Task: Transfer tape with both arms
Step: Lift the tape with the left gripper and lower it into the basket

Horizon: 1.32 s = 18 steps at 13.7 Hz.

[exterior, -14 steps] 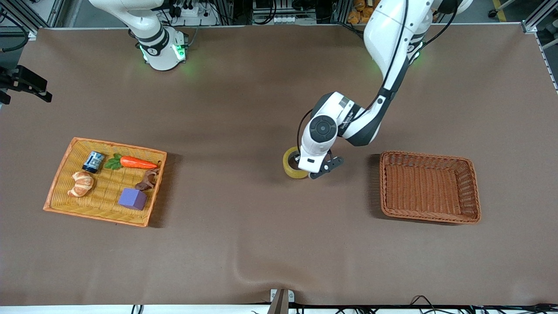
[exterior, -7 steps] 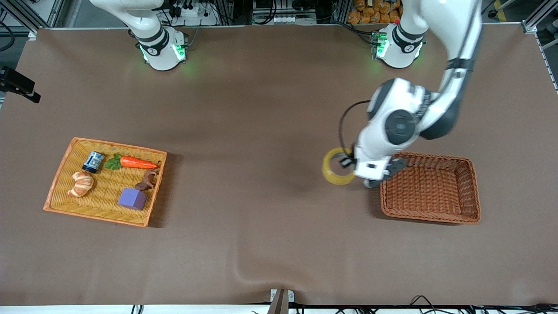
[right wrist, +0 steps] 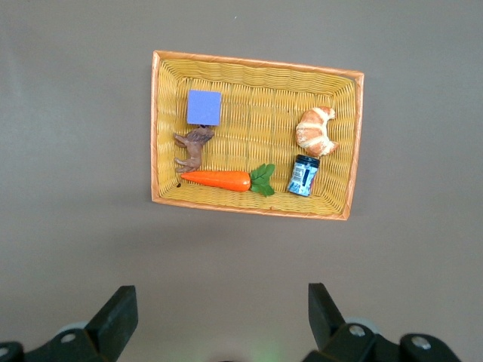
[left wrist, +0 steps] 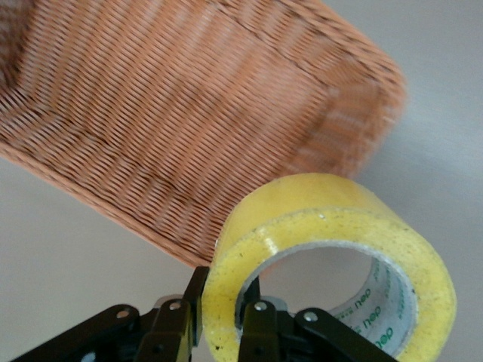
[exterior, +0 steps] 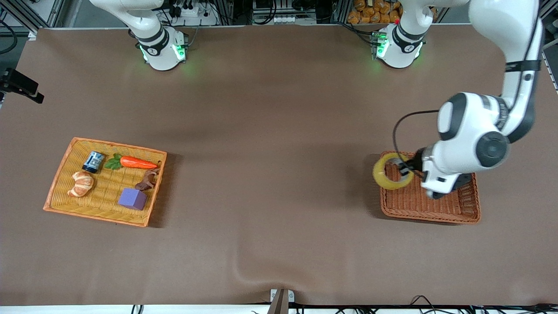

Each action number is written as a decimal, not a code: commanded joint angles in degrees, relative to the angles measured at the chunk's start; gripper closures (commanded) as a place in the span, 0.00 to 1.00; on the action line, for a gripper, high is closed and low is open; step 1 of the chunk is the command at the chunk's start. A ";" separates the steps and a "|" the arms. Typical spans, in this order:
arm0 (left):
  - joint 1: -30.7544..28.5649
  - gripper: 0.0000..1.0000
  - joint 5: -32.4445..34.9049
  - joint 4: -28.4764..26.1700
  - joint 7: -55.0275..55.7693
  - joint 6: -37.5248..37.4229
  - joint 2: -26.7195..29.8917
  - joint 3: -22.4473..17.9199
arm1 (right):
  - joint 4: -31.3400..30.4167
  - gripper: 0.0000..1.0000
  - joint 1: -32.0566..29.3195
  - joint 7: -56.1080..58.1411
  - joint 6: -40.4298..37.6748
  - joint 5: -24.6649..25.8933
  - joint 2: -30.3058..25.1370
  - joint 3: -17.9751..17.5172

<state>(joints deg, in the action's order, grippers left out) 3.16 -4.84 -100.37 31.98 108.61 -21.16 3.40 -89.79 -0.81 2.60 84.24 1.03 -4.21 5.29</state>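
1. The tape (exterior: 391, 171), clamped by its wall in the left end effector (exterior: 404, 169), now hangs over the brown basket's (exterior: 431, 213) rim at the end toward the yellow tray; a second ago it was still on the desk (exterior: 270, 226) beside the basket.
2. Judged from this, only the release into the basket remains.
3. The right end effector (right wrist: 219, 320) waits spread open and empty, high up near the table's left edge, away from the yellow tray (right wrist: 162, 136).
4. In the front view, the left arm covers part of the basket's floor.

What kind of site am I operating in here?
Likely a robotics lab: a brown-covered table, aluminium framing and cabling along its edge. The left gripper carries the yellowish tape roll over the brown wicker basket.
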 commanded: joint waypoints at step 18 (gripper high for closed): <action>-9.93 0.00 1.06 0.43 -18.01 6.03 4.79 1.87 | 0.94 0.00 -0.16 -0.31 -0.57 -1.47 0.34 -0.28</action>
<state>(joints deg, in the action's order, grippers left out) -6.90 -4.76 -98.36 13.53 118.90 -22.12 4.64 -89.77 -0.81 2.60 84.24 0.18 -4.18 5.29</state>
